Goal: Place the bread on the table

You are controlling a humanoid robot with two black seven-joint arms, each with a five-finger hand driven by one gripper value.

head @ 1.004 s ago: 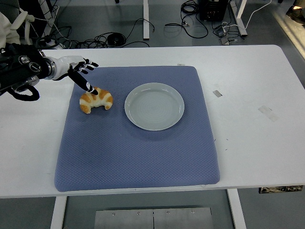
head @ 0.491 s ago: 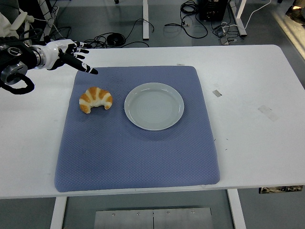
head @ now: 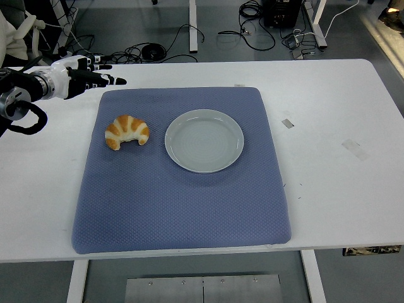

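Croissant set down on the blue mat, left hand drawn back to the left edge

The left hand [head: 79, 68] is seen with fingers spread, holding nothing, now lifted clear of the croissant [head: 126, 130] it was touching a second ago; the croissant lies unmoved on the blue mat [head: 183, 202], just left of the empty plate [head: 204, 140], and is judged light, soft and flaky, best taken gently across its thick middle

one croissant [head: 127, 131], one plate [head: 204, 140], one mat [head: 180, 202], one hand [head: 79, 68]

Left robot hand [head: 81, 69]: white palm shell, black fingers, black cable-looped forearm.
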